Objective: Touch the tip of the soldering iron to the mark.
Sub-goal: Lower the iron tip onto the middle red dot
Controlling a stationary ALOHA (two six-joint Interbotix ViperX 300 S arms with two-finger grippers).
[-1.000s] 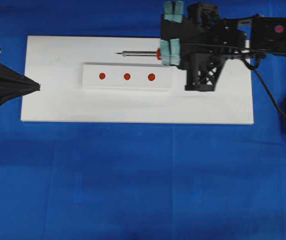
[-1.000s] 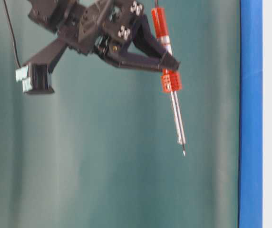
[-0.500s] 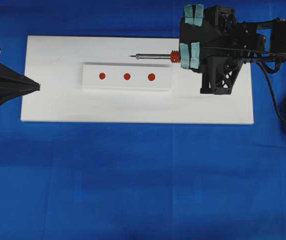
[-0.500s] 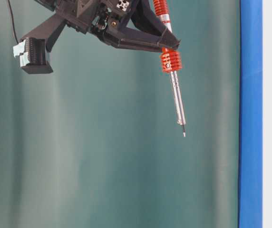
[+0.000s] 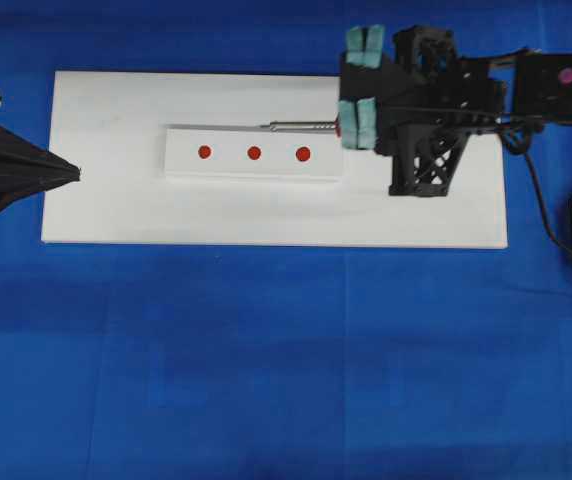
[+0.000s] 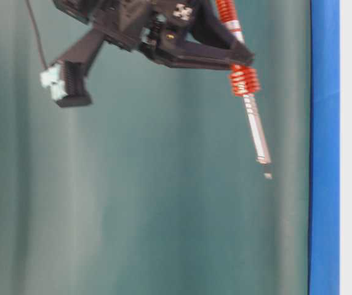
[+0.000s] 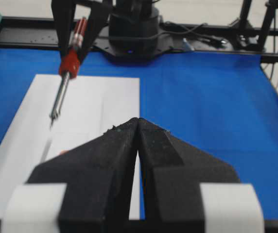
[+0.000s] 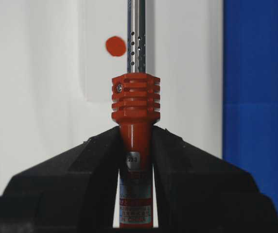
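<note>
Soldering iron point(image 8: 134, 121): I keep my right hand point(image 8: 135, 145) clamped on its handle, tip angled down toward the marks; left hand point(image 7: 138, 145) shut, empty.

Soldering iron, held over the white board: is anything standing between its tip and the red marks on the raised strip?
Nothing visible does. The right tool grips the soldering iron by its red handle. Its tip hangs in open air beside the strip. The three red marks lie uncovered, and the left tool sits off the far end.

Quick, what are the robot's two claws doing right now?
Left gripper: shut, holding nothing.
Right gripper: shut on the soldering iron, held above the white board.
</note>
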